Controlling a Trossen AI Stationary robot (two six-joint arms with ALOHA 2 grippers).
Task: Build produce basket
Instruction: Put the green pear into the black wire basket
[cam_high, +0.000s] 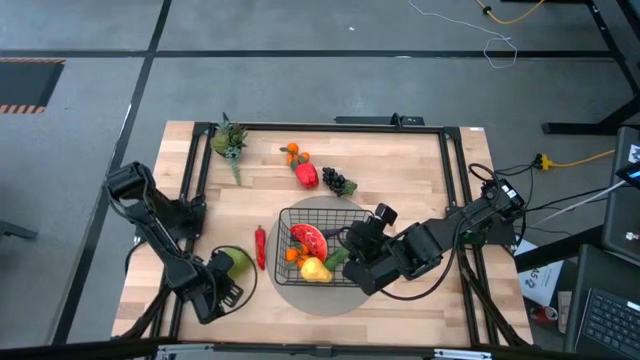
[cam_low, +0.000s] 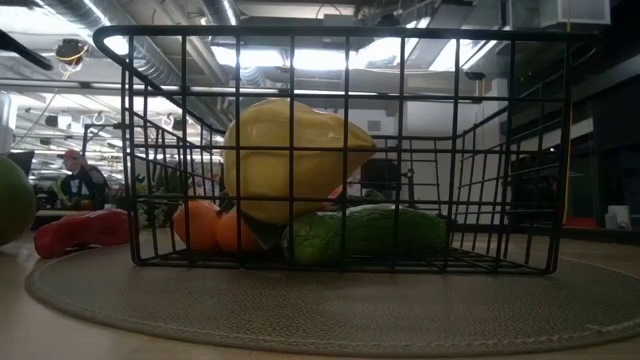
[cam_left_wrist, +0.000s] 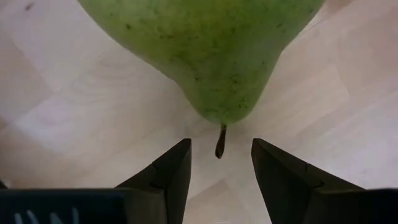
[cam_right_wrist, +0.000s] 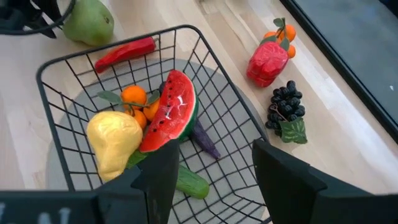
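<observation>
Five produce pieces (cam_right_wrist: 168, 112) inside basket (cam_right_wrist: 56, 65)

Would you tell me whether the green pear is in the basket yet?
Not yet. The green pear lies on the table outside the basket, with the open left gripper at its stem.

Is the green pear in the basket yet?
No, the green pear lies on the bare table left of the basket, right in front of the open left gripper.
</observation>
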